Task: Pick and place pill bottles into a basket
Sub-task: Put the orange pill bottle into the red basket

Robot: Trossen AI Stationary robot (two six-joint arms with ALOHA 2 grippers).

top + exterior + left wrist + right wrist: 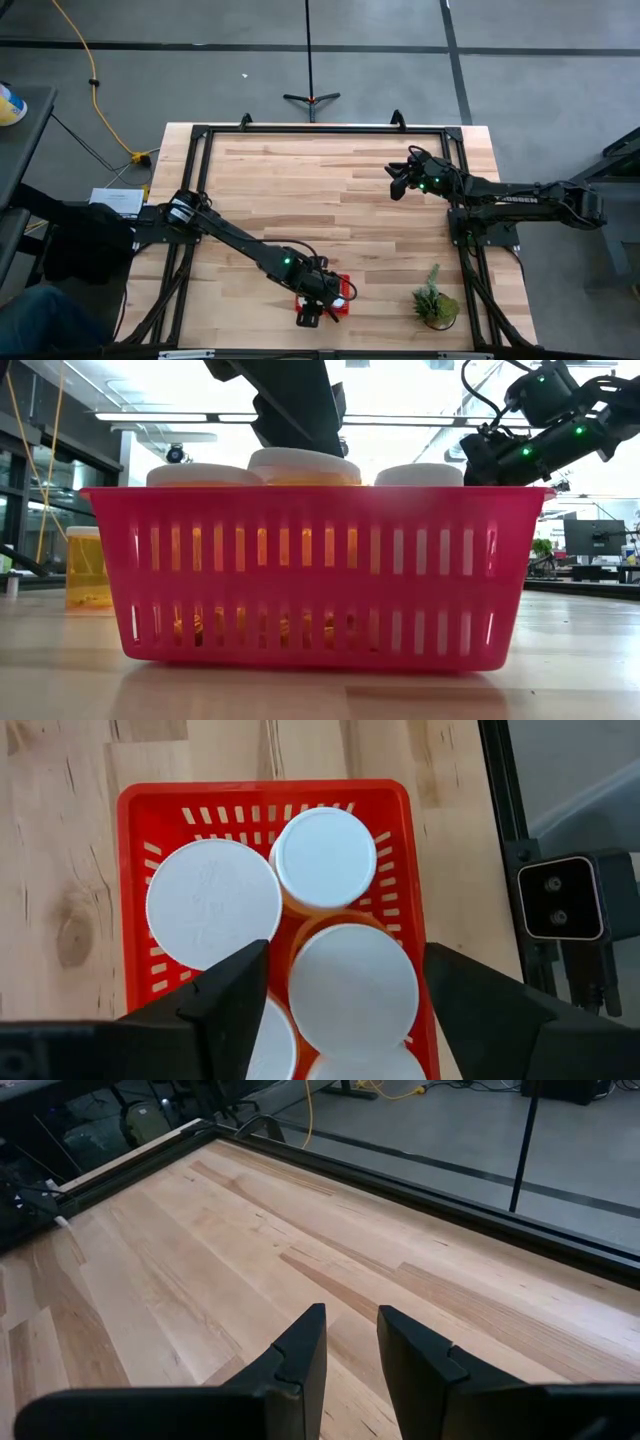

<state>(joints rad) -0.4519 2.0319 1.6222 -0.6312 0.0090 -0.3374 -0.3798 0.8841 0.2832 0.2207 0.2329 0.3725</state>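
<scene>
In the high view, the red basket [325, 298] is seen near the 6 o'clock edge of the wooden surface [300, 190], largely covered by the left claw [318, 309], which hangs directly over it. A white cap is glimpsed at the basket's 3 o'clock side. The right claw [397, 183] is held in the air toward 2 o'clock of the surface, well apart from the basket. A green potted plant [436, 300] stands at 3 o'clock of the basket, near the surface's front edge.

In the low view, the basket [320, 575] fills the picture, and three white-capped pill bottles [300, 465] are seen rising above its rim, amber bodies showing through the mesh. One more bottle [87, 568] stands on the surface outside the basket, at its 9 o'clock side.

In the left wrist view, the left claw [350, 990] is seen released, its fingers [235, 995] spread wide over the basket [135, 810]; one cap [352, 988] lies between them, ungripped. Two further caps lie beyond it and parts of two more nearer the wrist, all touching or just beside one another.

In the right wrist view, the right claw [350, 1345] is shown nearly clenched, a narrow gap left between its fingers, nothing grasped, above bare wood.
</scene>
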